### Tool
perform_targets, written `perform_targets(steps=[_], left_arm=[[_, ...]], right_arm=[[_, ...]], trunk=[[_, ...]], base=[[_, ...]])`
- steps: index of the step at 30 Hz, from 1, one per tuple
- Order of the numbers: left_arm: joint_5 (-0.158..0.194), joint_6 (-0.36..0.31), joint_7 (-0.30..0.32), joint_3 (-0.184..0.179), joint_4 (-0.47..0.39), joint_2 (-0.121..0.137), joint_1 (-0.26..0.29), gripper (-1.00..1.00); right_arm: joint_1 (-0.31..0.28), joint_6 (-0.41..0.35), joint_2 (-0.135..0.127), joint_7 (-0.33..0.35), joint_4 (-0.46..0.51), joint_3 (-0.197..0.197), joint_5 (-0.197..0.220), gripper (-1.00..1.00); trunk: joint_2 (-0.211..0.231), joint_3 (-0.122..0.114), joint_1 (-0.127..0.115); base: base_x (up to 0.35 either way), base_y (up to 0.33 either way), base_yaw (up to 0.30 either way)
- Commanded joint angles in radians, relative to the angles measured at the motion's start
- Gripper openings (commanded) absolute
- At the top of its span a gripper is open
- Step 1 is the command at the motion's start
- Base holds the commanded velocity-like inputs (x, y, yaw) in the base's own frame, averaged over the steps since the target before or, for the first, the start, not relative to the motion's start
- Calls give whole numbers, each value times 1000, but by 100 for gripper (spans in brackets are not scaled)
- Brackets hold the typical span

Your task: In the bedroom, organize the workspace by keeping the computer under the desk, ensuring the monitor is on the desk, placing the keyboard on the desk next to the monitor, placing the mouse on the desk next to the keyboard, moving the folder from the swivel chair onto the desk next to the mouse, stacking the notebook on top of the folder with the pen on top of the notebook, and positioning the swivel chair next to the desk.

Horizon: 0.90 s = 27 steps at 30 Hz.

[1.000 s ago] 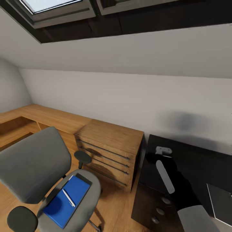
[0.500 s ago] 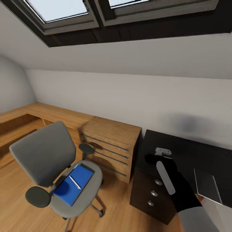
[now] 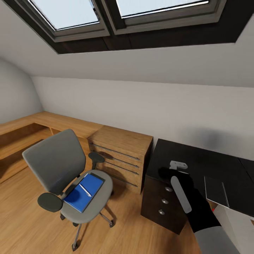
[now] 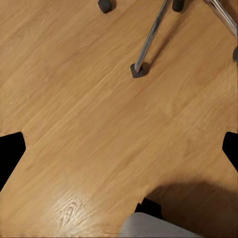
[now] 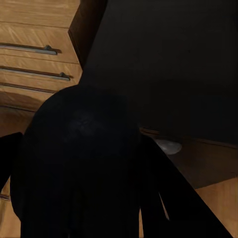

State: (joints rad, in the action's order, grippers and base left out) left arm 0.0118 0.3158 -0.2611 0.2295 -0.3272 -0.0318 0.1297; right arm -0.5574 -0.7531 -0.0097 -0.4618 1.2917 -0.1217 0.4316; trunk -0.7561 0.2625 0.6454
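Observation:
The grey swivel chair point(image 3: 56, 160) stands on the wooden floor left of the desk point(image 3: 197, 160). On its seat lies the blue folder point(image 3: 78, 198) with the whitish pen point(image 3: 85, 190) across it. A flat grey rectangle with a paler edge, seemingly the notebook point(image 3: 214, 189), rests on the black desk top. My right gripper point(image 3: 165, 173) hangs over the desk's near left corner, shut on the black mouse point(image 5: 79, 148). My left gripper point(image 4: 119, 153) is open over bare floor beside the chair's chrome legs point(image 4: 148, 39). The computer, monitor and keyboard are out of view.
A light wooden dresser point(image 3: 121, 151) stands between chair and desk, against the wall. A low wooden bench point(image 3: 21, 128) runs along the left wall. Desk drawers with silver knobs point(image 3: 164, 201) face me. A sloped ceiling with skylights point(image 3: 106, 14) hangs overhead.
The whole picture has shifted: the camera has pulled back, so chair, dresser and desk look smaller and farther. My right arm keeps its place in the view, still holding the mouse.

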Motion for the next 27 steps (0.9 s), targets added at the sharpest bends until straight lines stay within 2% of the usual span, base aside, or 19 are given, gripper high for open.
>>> perform_targets(steps=[1, 2, 12, 21, 27], left_arm=[[0, 3, -2, 0, 13, 0, 1, 100], [0, 3, -1, -1, 35, 0, 1, 100], [0, -1, 0, -3, 40, 0, 1, 100], [0, -2, 0, -3, 40, 0, 1, 100], [-1, -1, 4, -4, 42, 0, 1, 100]], right_arm=[[-1, 3, -1, -13, 1, -3, 13, -100], [-1, 7, 0, -13, 1, -1, 13, -100], [-1, 8, -3, -17, 19, 3, 12, -100], [-1, 8, -4, -15, 19, 2, 13, -100], [-1, 8, -3, -14, 18, 2, 13, -100]], trunk=[[-1, 1, 0], [-1, 1, 0], [-1, 1, 0], [-1, -4, 0], [-1, -7, 0]], base=[[-1, 0, -54], [0, 0, -189], [0, 0, -53], [7, -4, -232], [186, -142, -249]])
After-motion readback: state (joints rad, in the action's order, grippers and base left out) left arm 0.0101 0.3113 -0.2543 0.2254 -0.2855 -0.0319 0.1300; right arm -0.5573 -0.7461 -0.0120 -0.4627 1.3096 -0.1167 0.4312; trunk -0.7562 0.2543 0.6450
